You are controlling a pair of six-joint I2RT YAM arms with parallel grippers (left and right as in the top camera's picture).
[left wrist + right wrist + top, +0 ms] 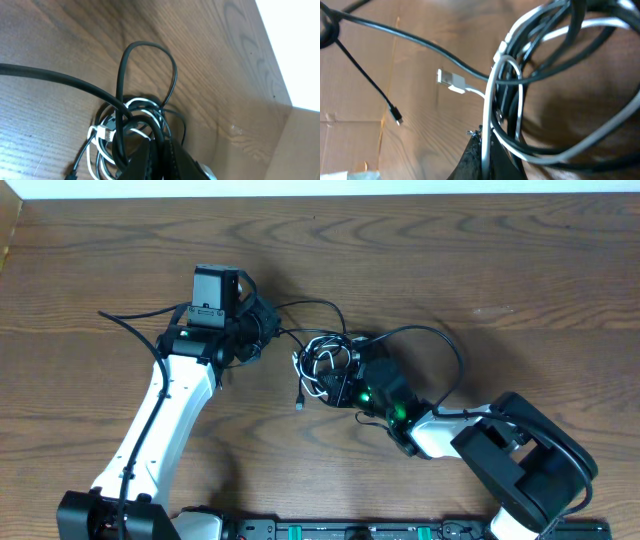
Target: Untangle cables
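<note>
The cables (325, 365) lie knotted in the middle of the desk (500, 270). My right tool (487, 145), at the knot's four o'clock, is pressed together on a white strand. My left tool (157, 148), at ten o'clock, seems to pinch a black one. I judge this the gripping step; next calls for slow, opposite pulls.

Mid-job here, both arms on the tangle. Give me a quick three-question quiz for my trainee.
1. True or false: the right end effector is shut on the cables.
2. The cable ending in the flat plug is: A white, B red, C blue?
3. Fill in: seen from overhead, the left end effector sits on the robot's ___ side of the bunched cables.
Key: 1 true; 2 A; 3 left.
</note>
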